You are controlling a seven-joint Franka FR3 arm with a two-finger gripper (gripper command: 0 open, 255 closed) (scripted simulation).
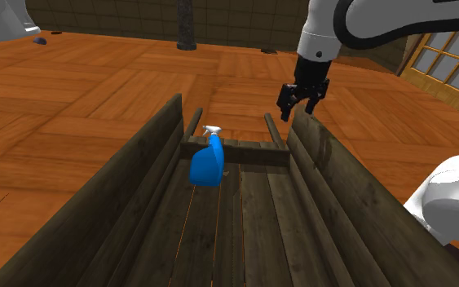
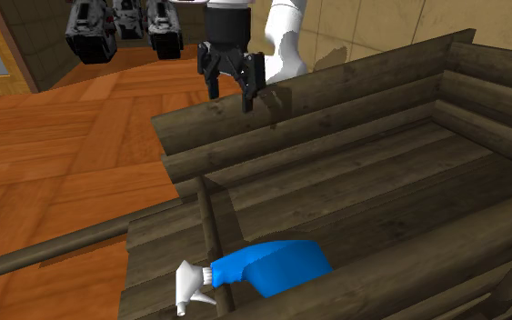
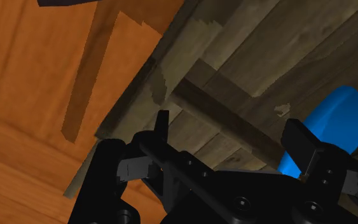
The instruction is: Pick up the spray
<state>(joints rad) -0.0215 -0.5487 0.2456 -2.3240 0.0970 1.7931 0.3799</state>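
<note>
Fingers of the end effector [image 1: 297, 110] stand spread with nothing between them. It hangs above the far end of the side wall [image 1: 342, 171] at the shoulder view's right. The blue spray bottle [image 1: 206, 165] lies on its side on the dark plank worktop [image 1: 252, 220], close to the opposite wall and well apart from the end effector, its white nozzle [image 1: 213, 130] toward the cross-board. Orange parquet floor [image 1: 81, 90] surrounds the worktop.
</note>
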